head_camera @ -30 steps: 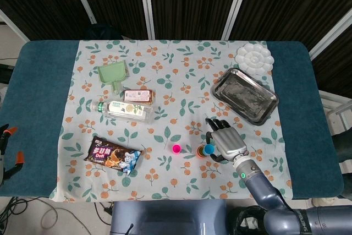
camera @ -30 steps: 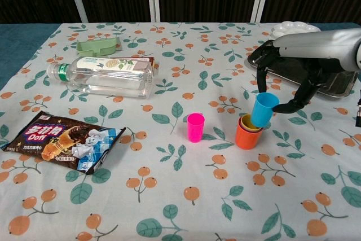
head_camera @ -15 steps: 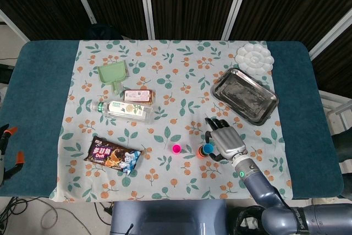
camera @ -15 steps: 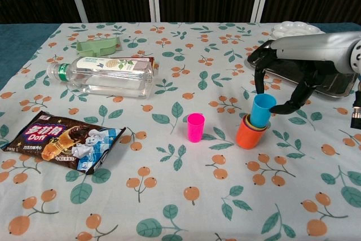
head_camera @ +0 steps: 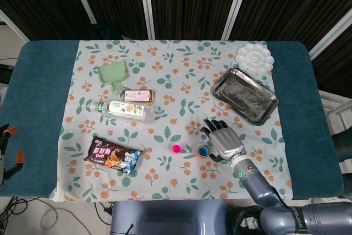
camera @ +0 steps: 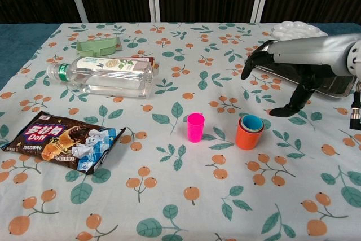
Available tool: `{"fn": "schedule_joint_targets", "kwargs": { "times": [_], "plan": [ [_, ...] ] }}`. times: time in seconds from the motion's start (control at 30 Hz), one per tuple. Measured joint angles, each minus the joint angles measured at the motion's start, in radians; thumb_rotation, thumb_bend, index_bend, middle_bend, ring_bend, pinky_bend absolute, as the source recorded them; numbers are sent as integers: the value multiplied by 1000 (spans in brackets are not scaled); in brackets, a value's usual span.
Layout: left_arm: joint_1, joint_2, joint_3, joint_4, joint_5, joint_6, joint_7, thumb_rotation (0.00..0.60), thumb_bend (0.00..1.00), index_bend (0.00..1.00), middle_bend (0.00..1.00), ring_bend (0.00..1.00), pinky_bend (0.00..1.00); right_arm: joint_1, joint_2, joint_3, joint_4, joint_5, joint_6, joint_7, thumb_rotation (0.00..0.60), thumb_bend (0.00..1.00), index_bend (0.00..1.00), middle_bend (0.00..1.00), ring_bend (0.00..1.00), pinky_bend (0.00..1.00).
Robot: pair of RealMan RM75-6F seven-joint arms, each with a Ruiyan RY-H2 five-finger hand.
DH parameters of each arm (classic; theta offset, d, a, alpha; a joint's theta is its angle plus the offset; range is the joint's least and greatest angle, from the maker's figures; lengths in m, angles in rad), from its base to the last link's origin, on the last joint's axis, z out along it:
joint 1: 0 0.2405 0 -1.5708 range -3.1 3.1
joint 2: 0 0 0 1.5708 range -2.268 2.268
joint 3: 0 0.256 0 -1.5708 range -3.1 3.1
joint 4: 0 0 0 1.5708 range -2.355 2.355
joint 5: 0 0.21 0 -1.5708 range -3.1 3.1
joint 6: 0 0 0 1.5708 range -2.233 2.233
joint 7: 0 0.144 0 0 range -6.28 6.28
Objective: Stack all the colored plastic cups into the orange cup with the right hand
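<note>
Sitting toward the worktop's front right, the orange cup (camera: 249,137) stands upright with the blue cup (camera: 252,122) nested inside it; a thin yellow rim shows between them. In the head view the stack (head_camera: 203,151) appears as a blue ring with an orange edge. The pink cup (camera: 196,127) stands upright just left of the stack, apart from it, mouth up.

The right hand (camera: 282,77) hovers above and to the right of the stack, touching nothing. Its fingers (camera: 251,63) are spread and curved downward, holding no cup; the thumb points down toward the cloth, clear of the blue cup. From the head view the hand (head_camera: 224,140) lies just right of the stack, palm down. The left hand shows only at the far left edge of the head view.

Farther out, a steel tray (head_camera: 245,96) lies toward the back right, with a white palette (head_camera: 254,58) beyond it near the back right corner. A clear bottle (camera: 107,77) lies on its side toward the left, a brown snack bar (head_camera: 137,96) just behind it and a green scoop (head_camera: 113,74) farther back. A dark snack bag (camera: 63,141) lies flat near the front left. A floral cloth (camera: 180,196) covers the worktop.
</note>
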Motion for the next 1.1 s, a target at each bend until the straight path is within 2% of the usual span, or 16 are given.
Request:
{"fn": "schedule_joint_targets", "kwargs": {
  "times": [0.37,0.57,0.87,1.1],
  "plan": [
    [0,0,-1,-2,4,2,-3,600,467,183,67,0,9,32,-22,44,-41,-4,2,10,600,383,251,0,16,99],
    [0,2,-3,-2,0,3,-9,600,467,188,67,0,9,66,-98,57,-10,27,27,-27,600,383,299,0,16,99],
    [-1,2,-4,-2,-2,0,-13,600,467,189,67,0,9,98,-266,55,103,62,121,-112,600,383,348,0,16,99],
    [0,2,-3,-2,-3,0,-12,600,467,189,67,0,9,102,-335,52,164,71,145,-131,600,383,369,0,16,99]
  ]
}}
